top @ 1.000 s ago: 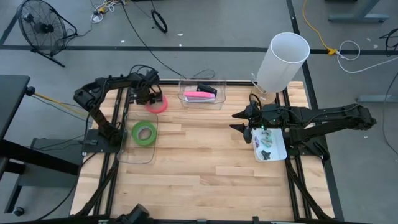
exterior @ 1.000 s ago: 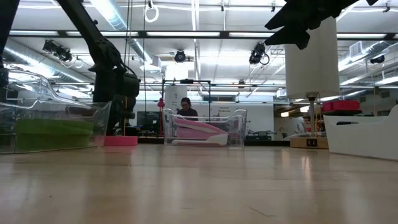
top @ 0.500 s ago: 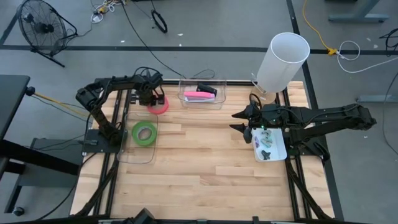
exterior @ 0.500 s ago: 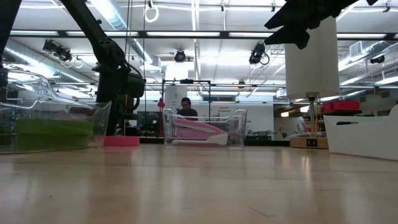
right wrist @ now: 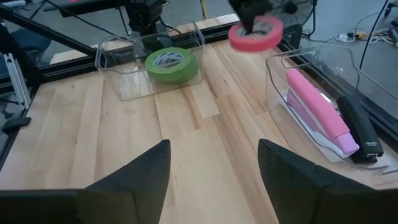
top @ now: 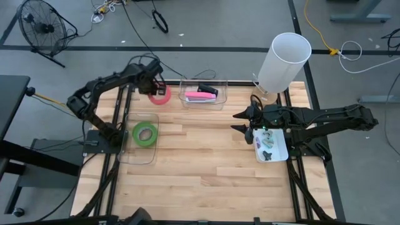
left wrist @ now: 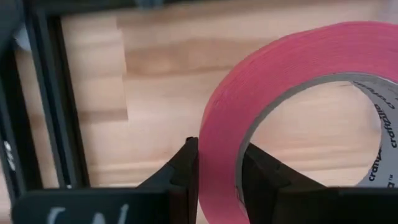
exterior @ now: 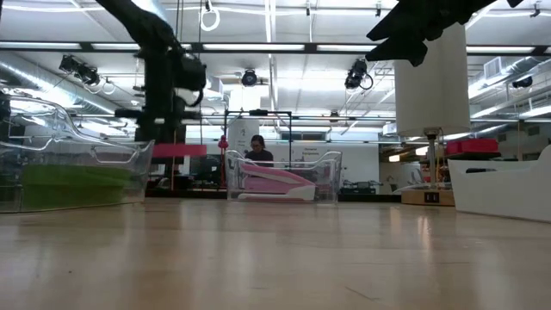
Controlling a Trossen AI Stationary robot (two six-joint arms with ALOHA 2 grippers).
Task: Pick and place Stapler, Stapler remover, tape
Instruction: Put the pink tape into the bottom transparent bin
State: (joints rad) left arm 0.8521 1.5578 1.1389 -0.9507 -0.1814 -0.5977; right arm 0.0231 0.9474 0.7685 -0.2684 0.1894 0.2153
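My left gripper (top: 152, 85) is at the table's far left and is shut on a pink-red tape roll (top: 160, 95), which hangs in the air (exterior: 179, 150). A green tape roll (top: 145, 133) lies flat in a clear tray (top: 134, 153) at the left. In a clear bin (top: 220, 99) at the far middle, a pink stapler (right wrist: 314, 107) lies beside a black tool (right wrist: 359, 134). Whether that tool is the stapler remover, I cannot tell. My right gripper (right wrist: 211, 180) hovers open at the right, above the table, with nothing between its fingers. My left gripper holds the pink tape roll by its wall (left wrist: 217, 177). One finger (left wrist: 186, 165) is outside the ring and the other finger (left wrist: 261, 174) is inside its open centre. The fingers come from above, pointing steeply down. The roll hangs roughly level below them, clear of the table.
A tall white cylinder (top: 284, 59) stands at the far right corner. A white tray (top: 279, 152) holding small items sits at the right, under my right arm. The wooden table top (top: 206, 162) spreads across the middle and near side.
My left gripper has risen from the table with the pink tape roll and drifted a little toward the far edge. The roll lay flat on the wood a second ago and now hangs lifted clear.
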